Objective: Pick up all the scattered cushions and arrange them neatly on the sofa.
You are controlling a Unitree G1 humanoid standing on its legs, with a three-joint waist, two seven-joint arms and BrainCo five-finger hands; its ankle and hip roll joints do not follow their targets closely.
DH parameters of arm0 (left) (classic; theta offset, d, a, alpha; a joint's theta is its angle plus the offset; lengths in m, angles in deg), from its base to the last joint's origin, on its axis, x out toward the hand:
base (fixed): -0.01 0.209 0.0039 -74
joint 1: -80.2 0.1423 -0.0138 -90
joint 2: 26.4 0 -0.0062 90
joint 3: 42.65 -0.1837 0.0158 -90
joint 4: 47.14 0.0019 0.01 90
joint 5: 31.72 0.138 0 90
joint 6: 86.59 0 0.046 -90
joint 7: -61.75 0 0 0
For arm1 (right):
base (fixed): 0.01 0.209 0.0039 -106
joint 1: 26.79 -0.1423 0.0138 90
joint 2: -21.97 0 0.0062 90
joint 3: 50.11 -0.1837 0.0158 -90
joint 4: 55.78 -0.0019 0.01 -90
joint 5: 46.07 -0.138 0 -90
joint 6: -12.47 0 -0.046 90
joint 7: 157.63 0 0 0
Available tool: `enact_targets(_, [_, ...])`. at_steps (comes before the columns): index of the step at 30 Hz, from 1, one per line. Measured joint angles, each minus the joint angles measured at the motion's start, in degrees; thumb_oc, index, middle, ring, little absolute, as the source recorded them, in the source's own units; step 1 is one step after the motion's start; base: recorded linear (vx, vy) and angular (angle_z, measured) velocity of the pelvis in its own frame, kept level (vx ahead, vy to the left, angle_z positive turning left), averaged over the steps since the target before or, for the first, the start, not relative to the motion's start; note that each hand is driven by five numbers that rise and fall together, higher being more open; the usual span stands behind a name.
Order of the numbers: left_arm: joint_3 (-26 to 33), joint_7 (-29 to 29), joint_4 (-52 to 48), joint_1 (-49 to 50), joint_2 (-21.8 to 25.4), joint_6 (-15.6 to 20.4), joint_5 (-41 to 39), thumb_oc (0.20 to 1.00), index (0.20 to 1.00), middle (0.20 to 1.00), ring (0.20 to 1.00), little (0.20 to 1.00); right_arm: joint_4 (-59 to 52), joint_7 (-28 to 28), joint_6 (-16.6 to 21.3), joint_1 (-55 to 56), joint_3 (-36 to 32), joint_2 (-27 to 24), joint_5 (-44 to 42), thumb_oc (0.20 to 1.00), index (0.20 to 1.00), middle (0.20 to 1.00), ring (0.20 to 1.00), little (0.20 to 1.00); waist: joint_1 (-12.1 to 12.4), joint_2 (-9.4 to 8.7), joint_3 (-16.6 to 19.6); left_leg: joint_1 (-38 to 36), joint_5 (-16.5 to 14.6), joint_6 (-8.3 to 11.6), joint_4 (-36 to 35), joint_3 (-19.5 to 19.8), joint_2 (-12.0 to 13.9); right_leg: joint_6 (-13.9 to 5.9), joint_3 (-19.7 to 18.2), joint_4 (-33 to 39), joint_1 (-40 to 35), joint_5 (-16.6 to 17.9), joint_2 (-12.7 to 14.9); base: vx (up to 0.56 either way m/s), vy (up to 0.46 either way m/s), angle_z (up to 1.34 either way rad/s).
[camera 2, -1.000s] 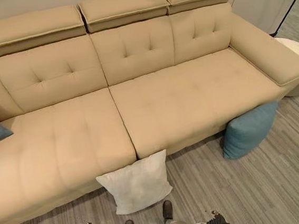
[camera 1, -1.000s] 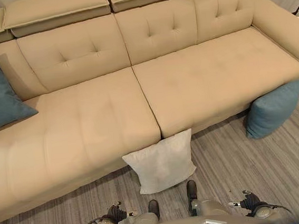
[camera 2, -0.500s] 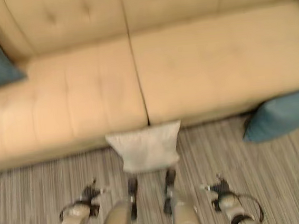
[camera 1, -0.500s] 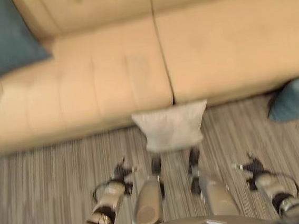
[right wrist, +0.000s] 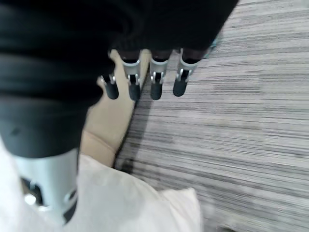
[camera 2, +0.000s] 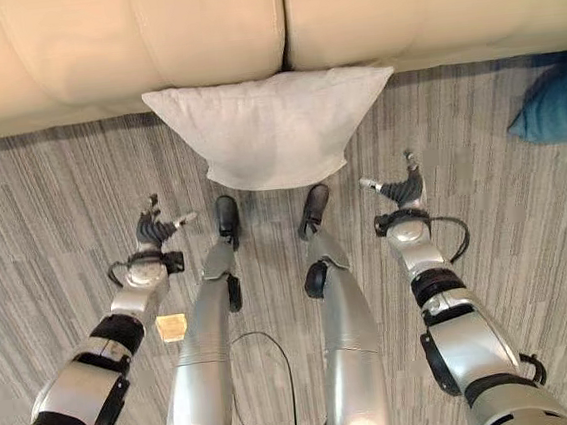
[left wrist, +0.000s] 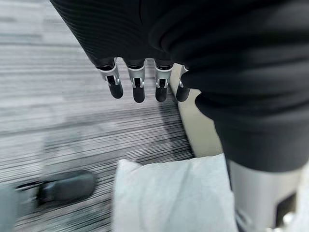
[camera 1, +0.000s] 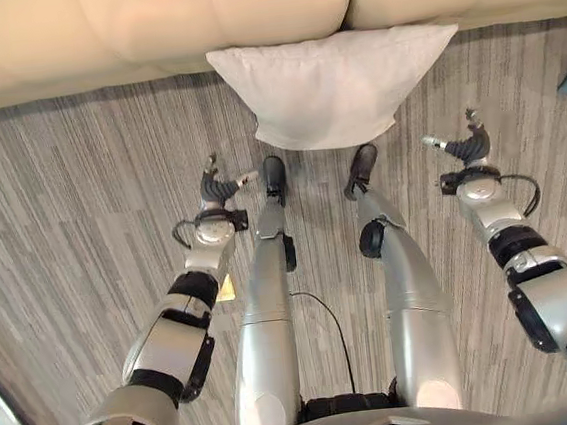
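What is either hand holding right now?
Nothing. The left hand and right hand hang open above the floor, either side of the white cushion.

sofa (camera 1: 145, 25): you see a plain beige cover, warm sand tone, with no pattern on it.
white cushion (camera 1: 337, 87): it is white to very pale grey, plain, with a fine weave you can just notice.
blue cushion (camera 2: 560, 106): you see a teal blue, one flat colour.
floor (camera 1: 65, 234): grey carpet with thin stripes, lighter and darker grey lines side by side.
left hand (camera 1: 217, 187): silver fingers with dark tips, and a black ribbed cover on the back.
right hand (camera 1: 466, 145): you find the same colours, silver, dark tips, black ribbed cover.
small tag (camera 2: 171, 328): pale yellow, lying on the grey stripes.
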State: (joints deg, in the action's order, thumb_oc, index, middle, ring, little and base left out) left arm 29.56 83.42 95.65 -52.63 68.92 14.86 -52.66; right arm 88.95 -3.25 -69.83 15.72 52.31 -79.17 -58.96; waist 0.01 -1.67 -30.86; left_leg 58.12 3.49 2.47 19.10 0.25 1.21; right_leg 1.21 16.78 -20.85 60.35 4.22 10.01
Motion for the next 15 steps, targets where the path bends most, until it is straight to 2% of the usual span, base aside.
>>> enact_targets(2, [-0.99,0.07,-1.19,-3.25,2.05,0.55,-0.63,1.000,1.000,1.000,1.000,1.000,-1.56,-0.70,0.81,-3.25,0.75,-2.13,-0.44,1.000,1.000,1.000,1.000,1.000,-0.44,-0.08,0.02,3.75,-0.26,-0.23,1.45,-0.53,-0.20,0.46,-0.64,-1.15,3.79,0.12,0.30,-0.01,0.014,-0.02])
enact_targets(3, [-1.38,0.53,-1.82,-5.50,2.63,0.52,-0.98,1.000,1.000,1.000,1.000,1.000,-2.51,-1.43,0.95,-4.54,0.76,-3.21,-0.58,1.000,1.000,1.000,1.000,1.000,-0.73,-0.06,0.03,5.94,-0.48,-0.51,2.48,-0.97,-0.21,1.42,-1.18,-1.72,5.94,0.56,0.35,0.01,0.029,-0.06])
enact_targets(5, [-2.56,1.12,-4.68,-9.58,4.02,0.84,-1.81,1.000,1.000,1.000,1.000,1.000,-3.93,-2.37,1.54,-5.98,0.80,-4.22,-1.50,1.000,1.000,1.000,1.000,1.000,-1.25,-0.08,0.07,9.91,-1.38,-0.92,4.39,-1.54,-0.63,1.87,-1.95,-4.11,10.43,-0.22,1.02,0.03,0.008,0.01])
enact_targets(7, [-2.52,0.95,-6.63,-13.70,4.55,2.33,-5.62,1.000,1.000,1.000,1.000,1.000,-5.79,-2.53,2.32,-7.01,0.77,-4.81,-2.01,1.000,1.000,1.000,1.000,1.000,-2.18,-0.06,0.06,14.99,-2.34,-1.07,7.62,-1.68,-1.17,1.96,-2.77,-8.15,15.99,-1.66,2.01,0.05,0.020,0.08])
enact_targets(10, [-3.01,0.71,-6.53,-14.19,4.32,2.75,-7.82,1.000,1.000,1.000,1.000,1.000,-5.80,-2.47,2.93,-7.03,1.34,-4.97,-3.43,1.000,1.000,1.000,1.000,1.000,-2.75,-0.03,0.12,16.63,-3.32,-1.42,9.58,-2.60,-1.03,1.83,-4.01,-9.33,17.83,-1.84,2.00,0.02,0.007,-0.06])
enact_targets(11, [-3.91,0.67,-6.60,-14.84,4.51,2.78,-7.80,1.000,1.000,1.000,1.000,1.000,-5.68,-2.38,3.39,-7.13,1.60,-5.31,-3.90,1.000,1.000,1.000,1.000,1.000,-2.84,0.03,0.25,17.13,-3.71,-1.68,10.01,-2.87,-1.05,1.15,-4.43,-9.49,18.48,-2.18,2.00,0.04,-0.008,-0.08])
enact_targets(15, [-6.91,0.61,-6.51,-19.76,6.66,2.74,-7.78,1.000,1.000,1.000,1.000,1.000,-4.20,-0.44,4.02,-11.21,4.56,-6.13,-6.52,1.000,1.000,1.000,1.000,1.000,-2.44,0.13,0.34,22.25,-4.93,-1.60,14.25,-2.95,-0.77,1.22,-5.14,-12.82,23.45,-2.64,2.01,0.04,-0.015,-0.04])
